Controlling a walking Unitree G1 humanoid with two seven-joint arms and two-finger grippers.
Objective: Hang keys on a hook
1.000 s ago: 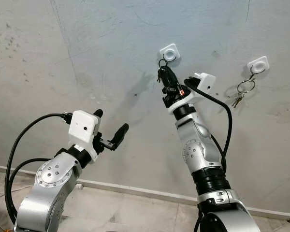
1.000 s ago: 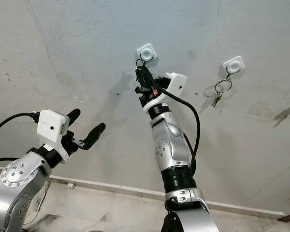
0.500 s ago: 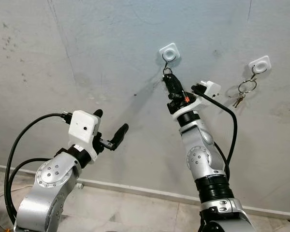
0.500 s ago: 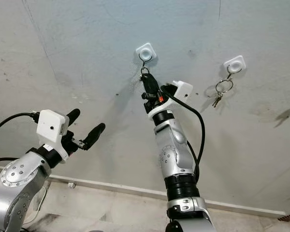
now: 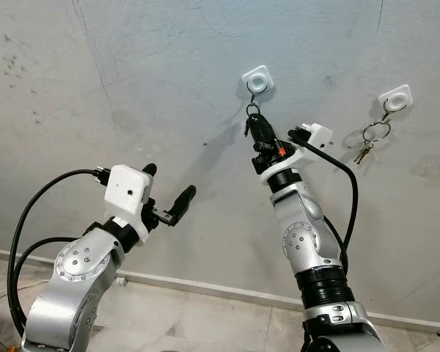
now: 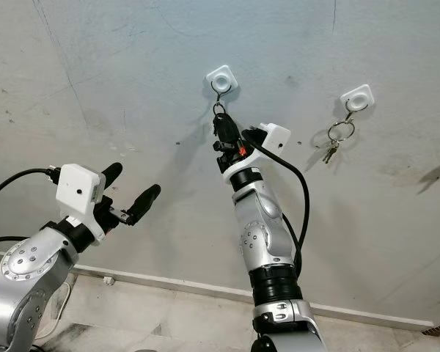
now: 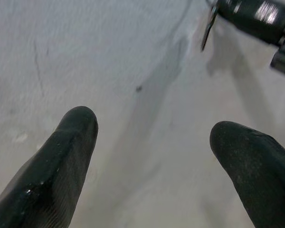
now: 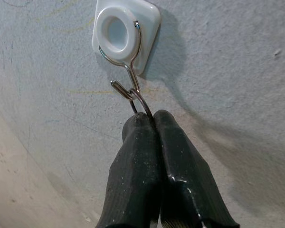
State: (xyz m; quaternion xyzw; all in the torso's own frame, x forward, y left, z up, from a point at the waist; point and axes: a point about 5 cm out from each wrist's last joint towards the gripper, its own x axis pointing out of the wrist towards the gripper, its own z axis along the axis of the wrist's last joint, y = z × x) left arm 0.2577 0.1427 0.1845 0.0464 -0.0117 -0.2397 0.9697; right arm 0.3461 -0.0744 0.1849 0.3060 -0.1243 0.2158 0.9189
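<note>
Lowering slightly since a second ago, the right gripper [image 8: 149, 124] pinches the key ring [image 8: 141, 103], now looped on the wire hook [image 8: 128, 71]. Left gripper [image 5: 169, 196] hangs open before rough grey wall [image 5: 132, 73].

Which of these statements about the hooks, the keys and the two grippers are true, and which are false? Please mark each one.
1. The right gripper is shut on the key ring. True.
2. The key ring is already looped on the wire hook under the white mount. True.
3. The left gripper holds a second bunch of keys. False: its fingers are open and hold nothing.
4. The other hook, further to the robot's right, has nothing on it. False: a ring with keys hangs from it.
5. The left gripper touches the wall. False: in the left wrist view it hovers short of the wall.
</note>
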